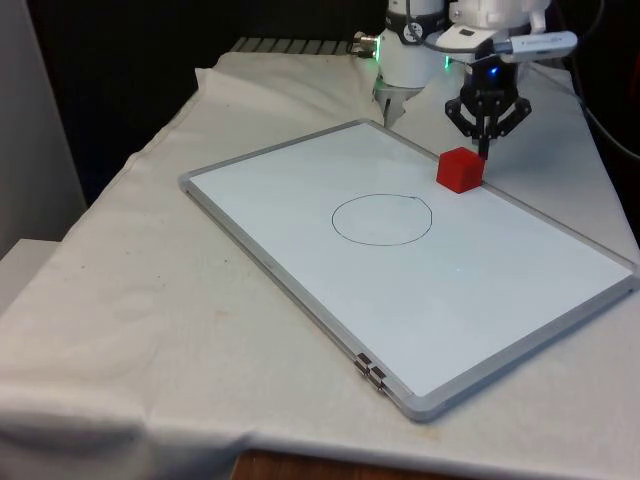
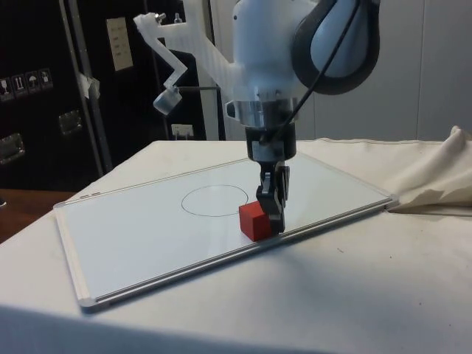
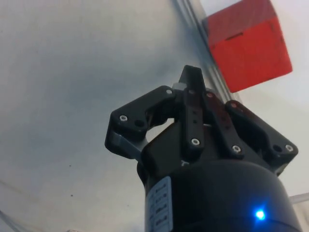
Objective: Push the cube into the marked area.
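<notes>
Fingers (image 3: 190,92) of the black gripper (image 1: 485,148) pressed together into one narrow blade, holding nothing, tips pointing down at the far edge of the whiteboard (image 1: 300,200). In the side view the gripper (image 2: 273,214) stands just right of the red cube (image 2: 254,220), at or very near its right face, right of frame centre; whether they touch cannot be told. In the front view the red cube (image 1: 460,169) sits in the upper right of the frame, on the whiteboard close to its far rim. The drawn circle (image 1: 382,219) lies near frame centre, lower left of the cube and apart from it; the cube is wholly outside the line. The whiteboard, grey-framed, rests at an angle on the surface (image 1: 130,280), which is covered by a white cloth. White arm (image 2: 295,51) rises above the gripper at the top of the frame.
</notes>
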